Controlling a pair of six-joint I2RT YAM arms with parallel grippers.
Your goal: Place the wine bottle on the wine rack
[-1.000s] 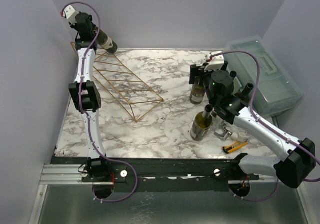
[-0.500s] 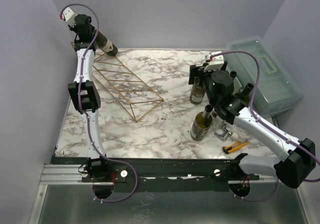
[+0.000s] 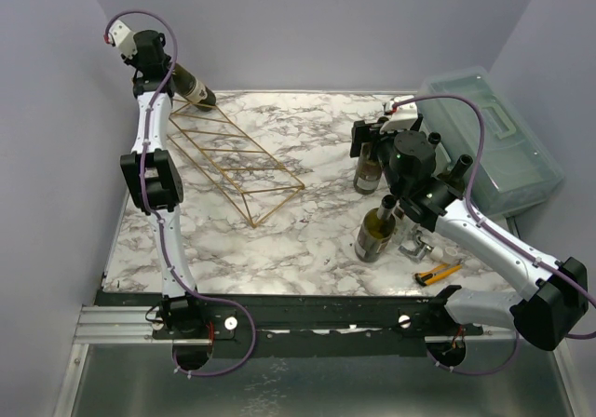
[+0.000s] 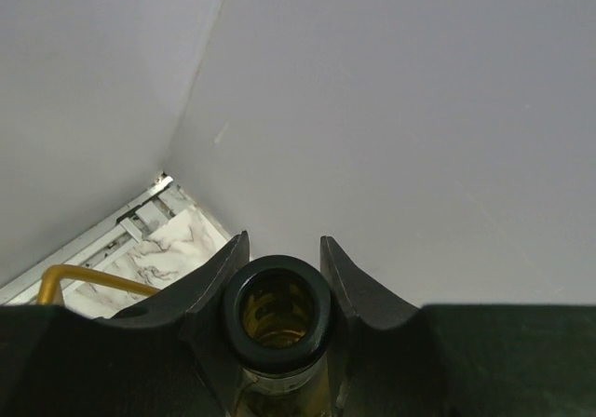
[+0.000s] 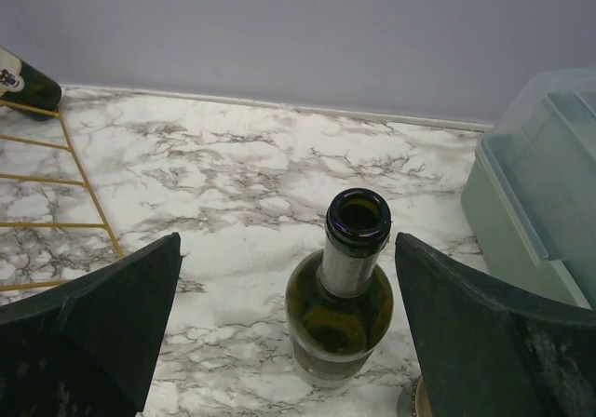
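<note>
left fingers (image 4: 216, 273) clamp wine bottle (image 4: 277, 268) | right fingers (image 5: 102, 333) wide apart

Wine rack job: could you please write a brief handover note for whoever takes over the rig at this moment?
Left hand: shut on the neck of a wine bottle, held tilted at the far end of the wine rack; whether it touches the rack cannot be told.
Right hand: open, fingers either side of an upright bottle, not touching it.
Another upright bottle stands nearer the arms.
Done: one bottle gripped and at the rack.
Left: lay it on the rungs and release; no bottle lies on the rack yet.
</note>
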